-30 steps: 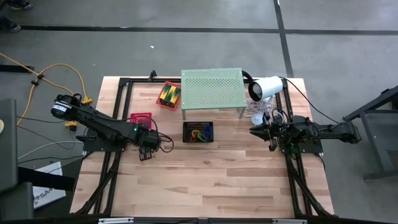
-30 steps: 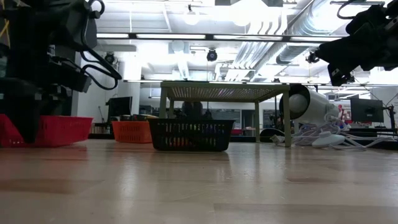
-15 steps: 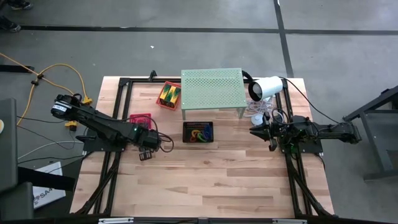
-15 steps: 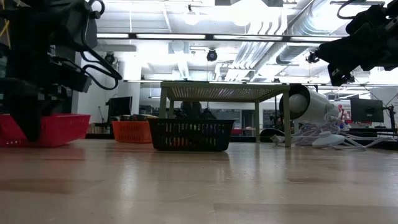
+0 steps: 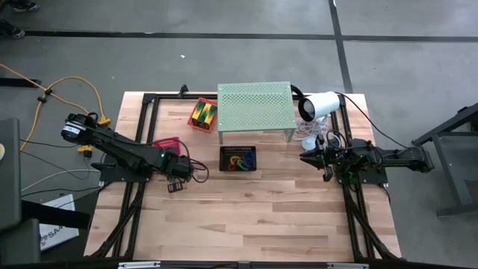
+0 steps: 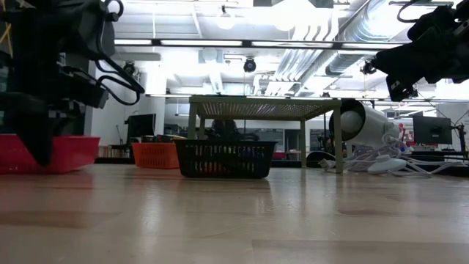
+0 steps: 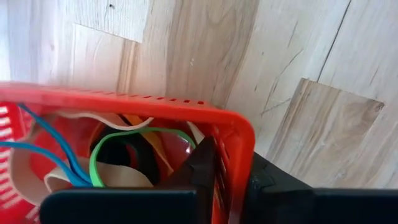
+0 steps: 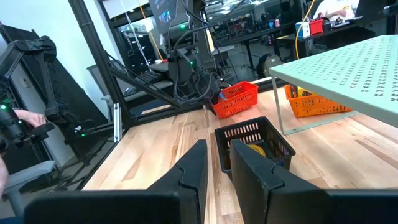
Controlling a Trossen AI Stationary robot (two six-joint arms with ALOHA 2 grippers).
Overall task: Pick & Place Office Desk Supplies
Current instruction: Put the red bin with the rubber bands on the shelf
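1. Left gripper point(image 7: 227, 177), angled down at the table's left, clamps the red basket point(image 7: 143, 106) wall; rubber bands point(image 7: 118, 134) lie inside.
2. Right gripper point(image 8: 219, 163) hovers raised, fingers narrowly parted, empty.

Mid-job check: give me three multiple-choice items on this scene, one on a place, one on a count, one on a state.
1. Where is the black basket?
A. on the floor
B. on the table, just in front of the green shelf
C. on top of the shelf

2. How many baskets are on the table?
A. two
B. three
C. five

3. What is the left gripper doing?
A. clamping the red basket by its wall
B. hanging open, high up
C. holding a pencil

Answers:
1 B: the high view shows it there.
2 B: red, black and the orange basket.
3 A: one finger is on each side of the wall.
The right gripper waits empty near the lamp.
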